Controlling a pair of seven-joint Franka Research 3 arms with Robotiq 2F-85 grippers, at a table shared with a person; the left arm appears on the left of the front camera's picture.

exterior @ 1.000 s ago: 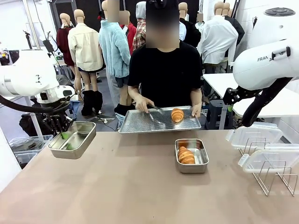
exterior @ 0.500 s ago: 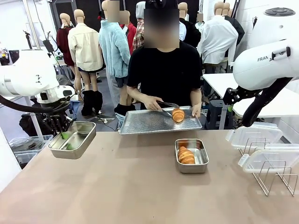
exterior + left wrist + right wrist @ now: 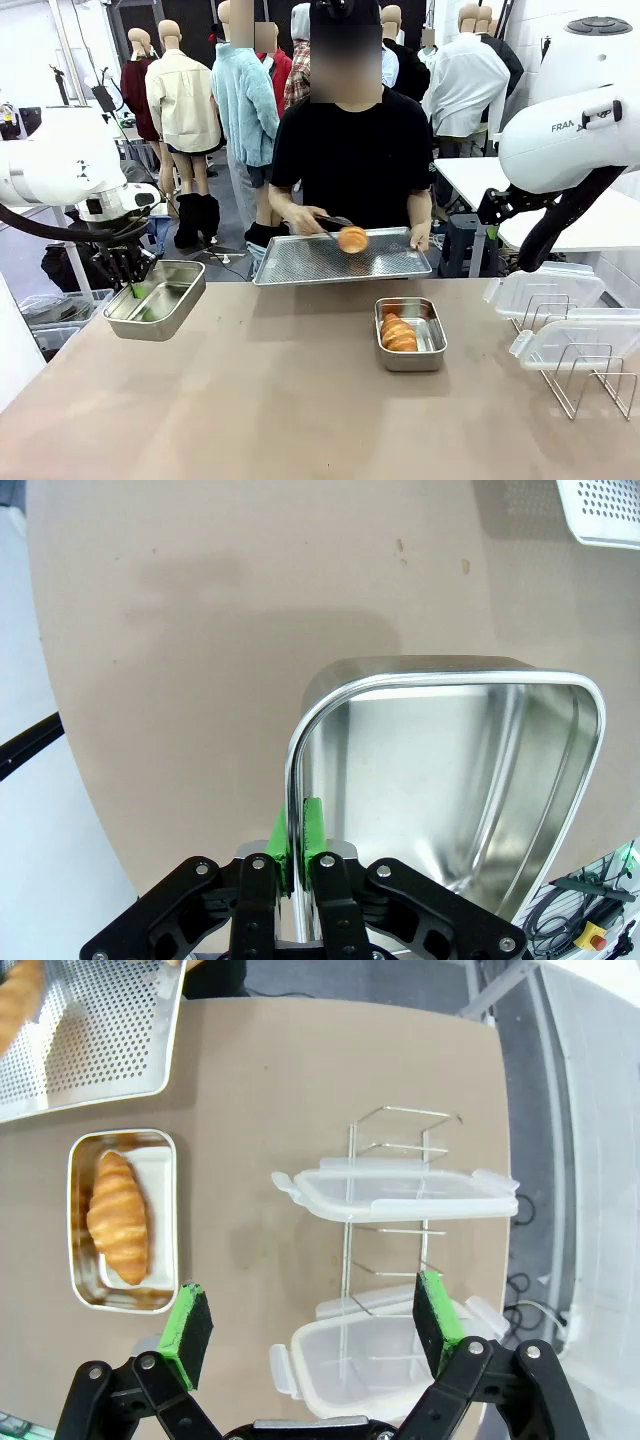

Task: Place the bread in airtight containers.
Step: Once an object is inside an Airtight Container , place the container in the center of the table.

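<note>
My left claw point(image 3: 299, 825) clenched the empty tin's point(image 3: 440, 780) rim at the surface's point(image 3: 280, 400) left edge. My right claw point(image 3: 312, 1310) gaped, holding nothing, over the lids point(image 3: 400, 1190) by the right edge. One croissant point(image 3: 399, 334) lay in the middle tin point(image 3: 439, 350); the person's tongs point(image 3: 330, 221) held another croissant point(image 3: 352, 239) above the far-edge tray point(image 3: 300, 262)

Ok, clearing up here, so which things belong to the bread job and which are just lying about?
Job: tongs, their croissant, boxed croissant, its tin, empty tin in left gripper, clear lids, wire rack, perforated tray.
Lying about: nothing on the table.
</note>
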